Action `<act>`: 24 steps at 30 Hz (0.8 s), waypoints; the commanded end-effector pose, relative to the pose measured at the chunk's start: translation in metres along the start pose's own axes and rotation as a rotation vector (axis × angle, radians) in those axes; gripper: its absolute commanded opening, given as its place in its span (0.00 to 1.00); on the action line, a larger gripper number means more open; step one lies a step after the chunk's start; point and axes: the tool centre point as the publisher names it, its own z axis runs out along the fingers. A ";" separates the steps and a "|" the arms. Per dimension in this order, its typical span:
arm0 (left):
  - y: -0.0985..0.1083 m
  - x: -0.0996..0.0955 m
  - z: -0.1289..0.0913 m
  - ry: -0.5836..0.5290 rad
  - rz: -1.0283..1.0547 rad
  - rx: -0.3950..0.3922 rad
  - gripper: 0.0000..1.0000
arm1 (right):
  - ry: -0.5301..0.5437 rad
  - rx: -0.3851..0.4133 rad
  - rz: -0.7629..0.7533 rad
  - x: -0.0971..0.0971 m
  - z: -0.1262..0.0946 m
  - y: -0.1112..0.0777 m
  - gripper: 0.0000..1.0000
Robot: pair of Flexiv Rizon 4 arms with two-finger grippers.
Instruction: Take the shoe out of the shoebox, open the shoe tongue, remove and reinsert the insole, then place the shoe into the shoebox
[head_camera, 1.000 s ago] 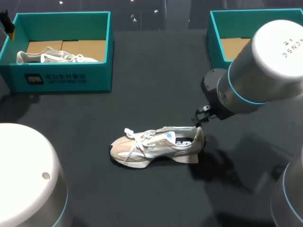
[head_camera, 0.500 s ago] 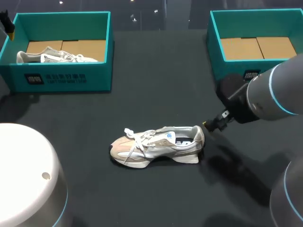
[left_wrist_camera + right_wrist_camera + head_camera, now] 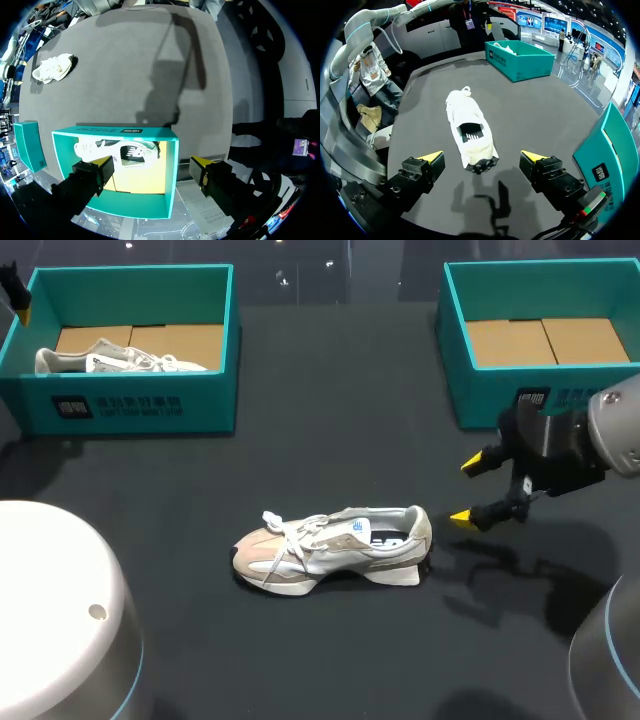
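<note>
A beige and white shoe lies on its sole in the middle of the black table, toe to the left, laces tied, dark insole showing in the opening. My right gripper hangs open just right of the heel, touching nothing. In the right wrist view the shoe lies ahead of the open gripper, heel nearest. My left gripper stands open above the left shoebox, which holds a second shoe. The empty right shoebox stands behind my right gripper.
The teal left shoebox sits at the back left with the other shoe inside. My left arm's white housing fills the front left corner. The right shoebox is close beside my right gripper.
My right arm has drawn back to the right, away from the shoe's heel, uncovering the right shoebox. The shoe stays put, its heel settled flat. The left side is unchanged.
</note>
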 end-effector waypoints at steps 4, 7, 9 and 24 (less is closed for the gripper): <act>0.000 0.000 0.000 0.002 0.001 -0.001 1.00 | 0.259 -0.616 -0.197 0.001 -0.002 -0.021 1.00; 0.000 0.000 0.000 0.002 0.001 -0.001 1.00 | 0.233 -0.641 -0.215 0.000 0.002 -0.025 1.00; 0.000 0.000 0.000 0.002 0.001 -0.001 1.00 | 0.213 -0.654 -0.219 -0.001 0.005 -0.028 1.00; 0.000 0.000 0.000 0.002 0.001 -0.001 1.00 | 0.105 -0.638 -0.201 0.003 0.018 -0.040 1.00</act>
